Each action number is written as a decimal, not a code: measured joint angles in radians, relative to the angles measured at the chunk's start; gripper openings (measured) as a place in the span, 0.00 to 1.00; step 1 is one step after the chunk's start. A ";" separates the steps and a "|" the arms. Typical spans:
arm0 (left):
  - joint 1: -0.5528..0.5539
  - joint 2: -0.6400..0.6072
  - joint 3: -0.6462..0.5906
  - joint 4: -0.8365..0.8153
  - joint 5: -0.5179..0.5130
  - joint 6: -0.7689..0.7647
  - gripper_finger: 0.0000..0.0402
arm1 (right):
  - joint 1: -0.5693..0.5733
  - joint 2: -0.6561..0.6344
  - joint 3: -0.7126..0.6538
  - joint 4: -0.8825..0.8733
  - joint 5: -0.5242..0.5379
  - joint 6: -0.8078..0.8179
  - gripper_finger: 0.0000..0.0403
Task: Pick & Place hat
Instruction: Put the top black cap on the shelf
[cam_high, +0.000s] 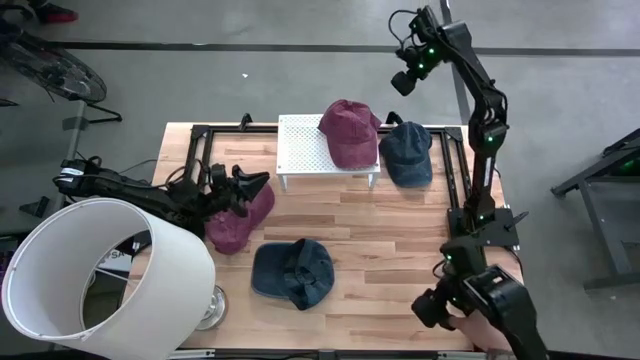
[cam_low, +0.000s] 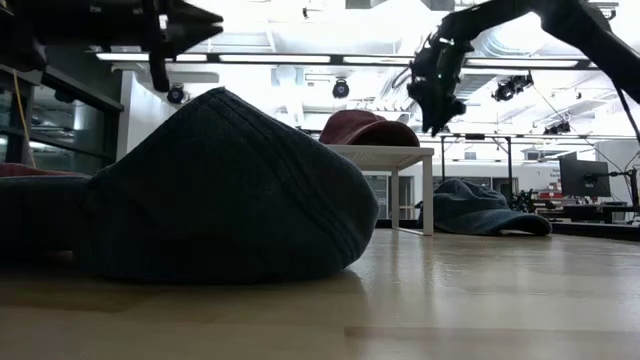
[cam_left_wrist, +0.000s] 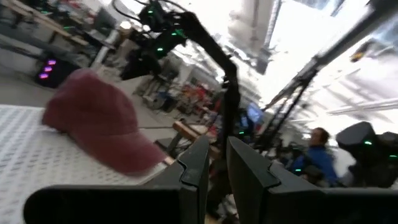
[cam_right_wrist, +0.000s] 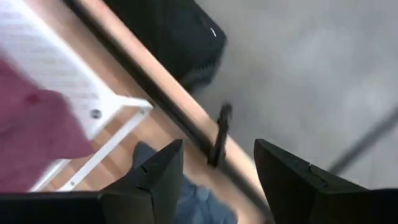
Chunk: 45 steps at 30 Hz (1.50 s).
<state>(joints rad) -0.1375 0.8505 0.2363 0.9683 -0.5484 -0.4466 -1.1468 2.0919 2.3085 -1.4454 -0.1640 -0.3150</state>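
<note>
Your right gripper (cam_high: 403, 82) is high beyond the far edge of the wooden slatted table (cam_high: 400, 235), past the white perforated stand (cam_high: 300, 145). In the right wrist view its two dark fingers (cam_right_wrist: 155, 177) stand wide apart with nothing between them; below them you see the stand's corner, the table's far rim and grey floor.

The maroon fabric cap on the stand (cam_high: 348, 130) rests on the stand's right end, its crown partly over the edge. Just beside it, on the table, lies the dark blue denim cap at the far right (cam_high: 407, 152).

Your left gripper (cam_high: 250, 185) reaches in from the left and hovers above the second maroon cap on the table (cam_high: 235, 220), at that cap's far edge. In the left wrist view its fingers (cam_left_wrist: 196, 165) are nearly closed, a narrow gap left, holding nothing.

A second blue denim cap at the table's near middle (cam_high: 292, 272) lies apart from both grippers. A white lampshade (cam_high: 95, 265) covers the near left corner
</note>
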 joint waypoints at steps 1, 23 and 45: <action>0.000 0.000 0.000 -0.013 -0.020 -0.004 0.14 | -0.003 0.007 0.000 -0.010 0.029 0.060 0.47; 0.000 0.000 0.000 -0.210 -0.090 -0.010 0.14 | 0.001 0.064 0.000 -0.126 0.157 -0.332 0.47; 0.000 0.000 0.000 -0.210 -0.085 -0.013 0.14 | -0.009 0.143 0.000 -0.126 0.098 -0.543 0.42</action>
<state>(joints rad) -0.1375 0.8509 0.2363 0.7587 -0.6329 -0.4595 -1.1554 2.2349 2.3081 -1.5715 -0.0655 -0.8578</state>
